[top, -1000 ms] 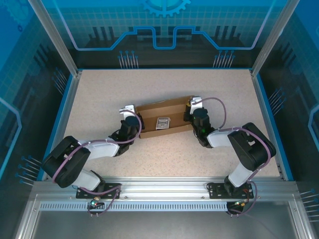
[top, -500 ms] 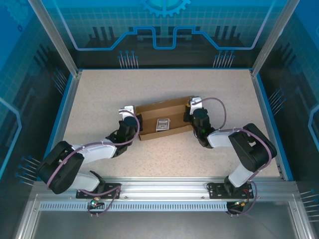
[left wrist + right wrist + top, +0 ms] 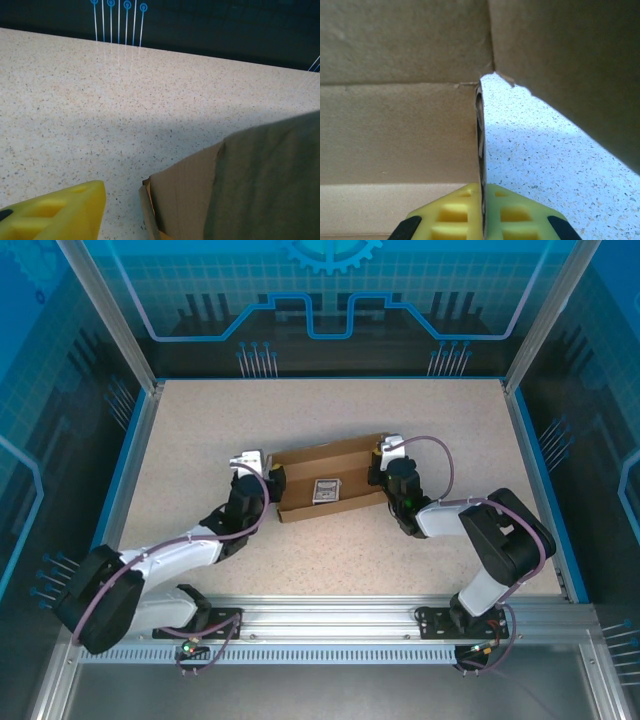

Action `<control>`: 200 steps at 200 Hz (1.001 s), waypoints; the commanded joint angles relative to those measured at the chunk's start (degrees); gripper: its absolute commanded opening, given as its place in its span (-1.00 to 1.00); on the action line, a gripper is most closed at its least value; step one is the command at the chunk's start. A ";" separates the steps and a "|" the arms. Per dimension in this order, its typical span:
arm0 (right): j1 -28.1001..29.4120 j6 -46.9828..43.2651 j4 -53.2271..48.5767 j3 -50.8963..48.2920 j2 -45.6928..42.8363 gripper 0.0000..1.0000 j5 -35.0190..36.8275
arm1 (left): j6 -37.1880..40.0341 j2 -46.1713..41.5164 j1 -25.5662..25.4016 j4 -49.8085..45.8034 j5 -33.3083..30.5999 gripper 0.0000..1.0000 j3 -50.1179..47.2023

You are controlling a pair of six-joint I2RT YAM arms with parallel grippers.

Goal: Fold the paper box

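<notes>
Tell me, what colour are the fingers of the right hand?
Yellow fingers; the right wrist view shows them best.

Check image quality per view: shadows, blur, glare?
Top external: even light, sharp, no glare on the paper box. Left wrist: a soft shadow band crosses the table; the near cardboard is blurred. Right wrist: cardboard mostly in shade beside a bright table patch; the right gripper looks soft at the bottom edge.
</notes>
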 commanded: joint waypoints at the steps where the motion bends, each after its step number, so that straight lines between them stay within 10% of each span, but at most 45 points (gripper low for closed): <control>1: 1.31 -0.54 -8.44 -2.25 0.61 -0.88 -1.49 | 2.21 -3.37 -0.47 -2.68 -0.80 0.30 -0.67; 86: 1.27 -0.89 -8.69 -2.26 0.00 -0.88 -1.22 | 7.76 -17.10 -0.47 -15.15 1.86 0.35 6.78; 200: 1.31 -0.65 -8.58 -3.08 -0.89 -0.87 -1.33 | 10.06 2.36 2.87 -34.15 15.80 0.43 36.82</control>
